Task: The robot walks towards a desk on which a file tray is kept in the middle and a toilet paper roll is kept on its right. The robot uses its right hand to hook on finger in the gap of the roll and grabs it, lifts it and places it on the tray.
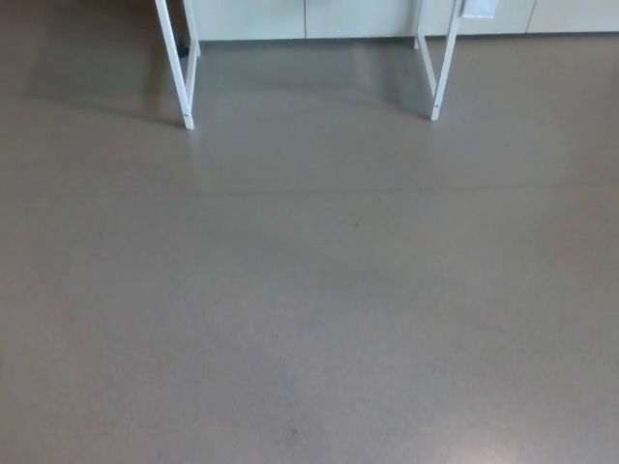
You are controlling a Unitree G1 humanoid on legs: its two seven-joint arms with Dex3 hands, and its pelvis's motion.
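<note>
Mostly grey floor, smooth and faintly glossy. Near the top edge, a white left leg frame and a white right leg frame, feet on the floor, with pale cabinet fronts behind. No robot hand in shot: open or closed, cannot tell. Likewise out of view: toilet paper roll and file tray.

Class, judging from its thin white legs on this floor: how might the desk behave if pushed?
It would probably slide: the floor looks smooth and glossy. Its two visible legs look thin, so the frame may be fairly light. The top is out of view, so tipping is uncertain.
</note>
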